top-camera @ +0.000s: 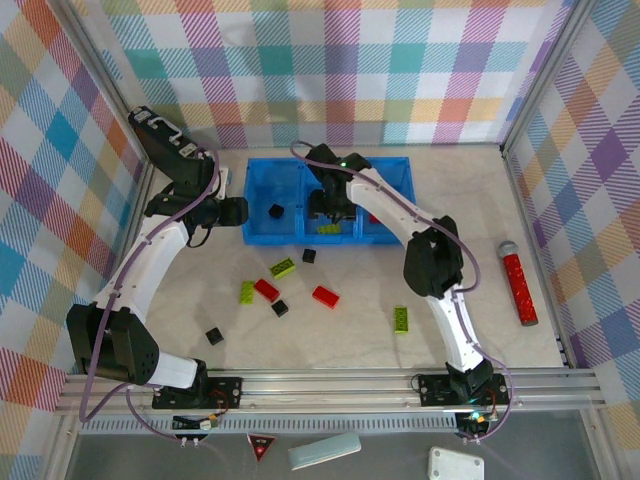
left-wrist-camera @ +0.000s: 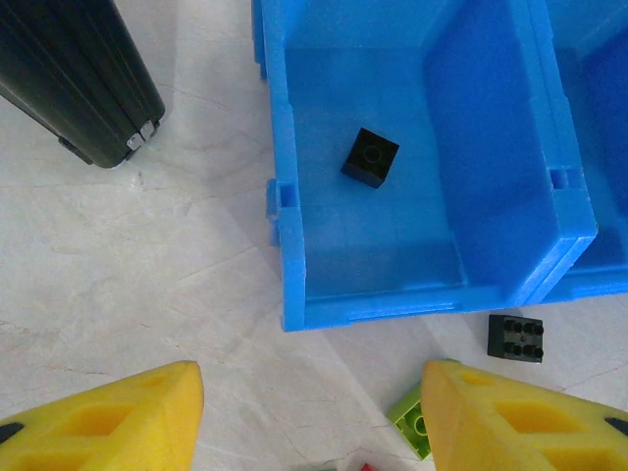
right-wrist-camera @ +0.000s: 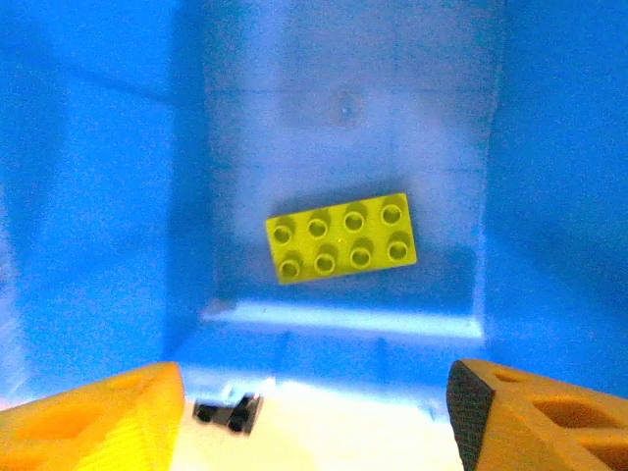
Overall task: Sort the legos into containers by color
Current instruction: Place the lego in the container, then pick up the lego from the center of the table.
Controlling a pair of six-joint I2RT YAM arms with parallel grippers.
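The blue tray of containers [top-camera: 262,172] lies at the back of the table. Its left compartment [left-wrist-camera: 392,245] holds one black lego [left-wrist-camera: 371,157]. A lime-green lego [right-wrist-camera: 341,236] lies flat on the middle compartment's floor [right-wrist-camera: 343,128]. My right gripper [top-camera: 328,207] hovers over that compartment, open and empty, and in the right wrist view the gripper [right-wrist-camera: 314,422] is at its near wall. My left gripper [left-wrist-camera: 309,422] stands open and empty over bare table just left of the tray's near corner. Loose legos lie in front of the tray: green [top-camera: 283,267], black [top-camera: 309,256], red [top-camera: 325,296].
More legos are scattered nearer the arms: green [top-camera: 246,292], red [top-camera: 267,290], black [top-camera: 280,308], black [top-camera: 214,336], green [top-camera: 401,319]. A red cylinder [top-camera: 519,283] lies at the right. A dark ribbed object [left-wrist-camera: 78,78] sits left of the tray.
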